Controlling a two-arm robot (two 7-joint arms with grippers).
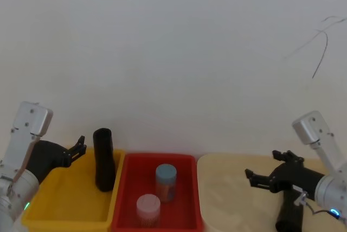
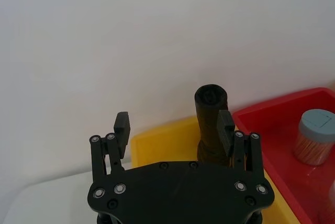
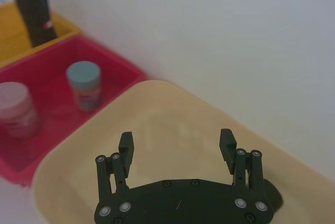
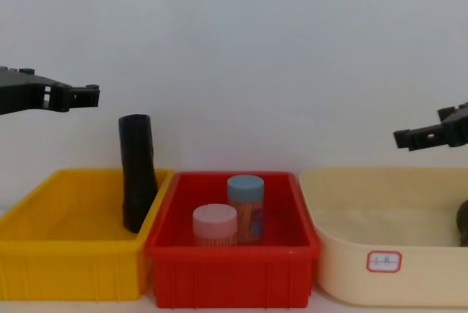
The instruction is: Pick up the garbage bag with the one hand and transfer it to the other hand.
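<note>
The garbage bag, a thick black roll, stands upright in the yellow bin, leaning on the wall next to the red bin. The right wrist view shows a red mark on the bag. In the chest view the bag rises above the bin rim. My left gripper hangs open just left of the bag's top, apart from it. In the left wrist view one fingertip of the left gripper overlaps the bag behind it. My right gripper hovers open and empty over the beige bin.
The red bin in the middle holds a blue-lidded jar and a pink-lidded jar. A second black roll lies in the beige bin under my right arm. A white wall stands close behind the bins.
</note>
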